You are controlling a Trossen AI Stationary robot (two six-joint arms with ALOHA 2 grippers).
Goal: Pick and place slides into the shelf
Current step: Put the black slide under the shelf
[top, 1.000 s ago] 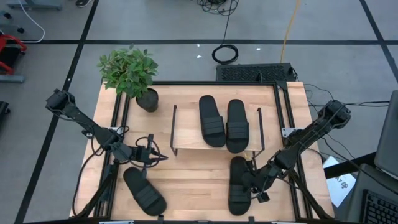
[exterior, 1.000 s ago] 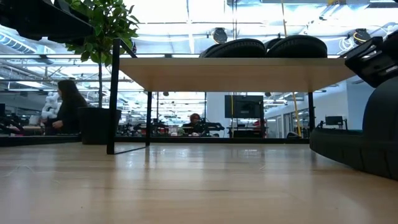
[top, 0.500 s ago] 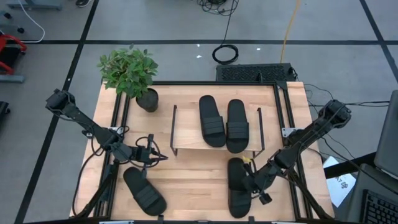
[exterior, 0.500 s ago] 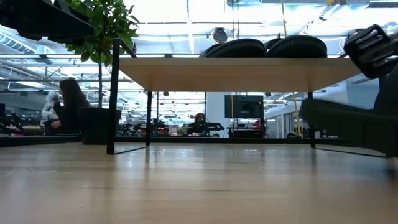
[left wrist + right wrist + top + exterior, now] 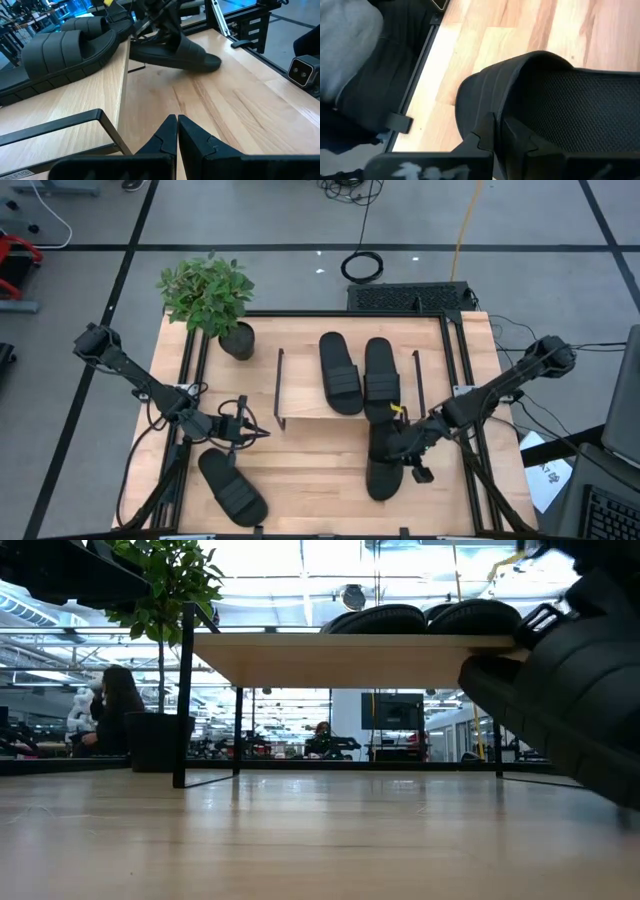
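Observation:
The shelf (image 5: 300, 408) stands mid-table on thin black legs, and its light-wood board (image 5: 370, 658) carries two black slides (image 5: 340, 375) (image 5: 382, 380) lying side by side. A third slide (image 5: 383, 460) is in my right gripper (image 5: 402, 444), off the table at the shelf's near right corner. It also shows in the low view (image 5: 560, 710) and the left wrist view (image 5: 175, 52). The fourth slide (image 5: 232, 488) lies flat on its sole near the table's near left. My left gripper (image 5: 262, 432) hovers shut just left of the shelf, touching nothing. My right gripper is shut on the third slide's strap at its right-hand edge (image 5: 492, 107), pinched between the two fingers (image 5: 520, 140). It comes from the table's right, slanting down and across the slide. The slide is lifted clear and tilted, its far end higher (image 5: 480, 675).
A potted plant (image 5: 208, 298) stands at the table's far left corner. Black frame rails (image 5: 190, 380) (image 5: 452, 370) run along both sides of the table. Bare wood (image 5: 310, 470) lies between the two near slides. People sit in the room behind (image 5: 110, 705).
My right gripper has risen and moved toward the far edge and the shelf, carrying the third slide. The slide has left the table, its far end has tipped up, and that end now reaches the shelf's near right corner. The left arm has kept still.

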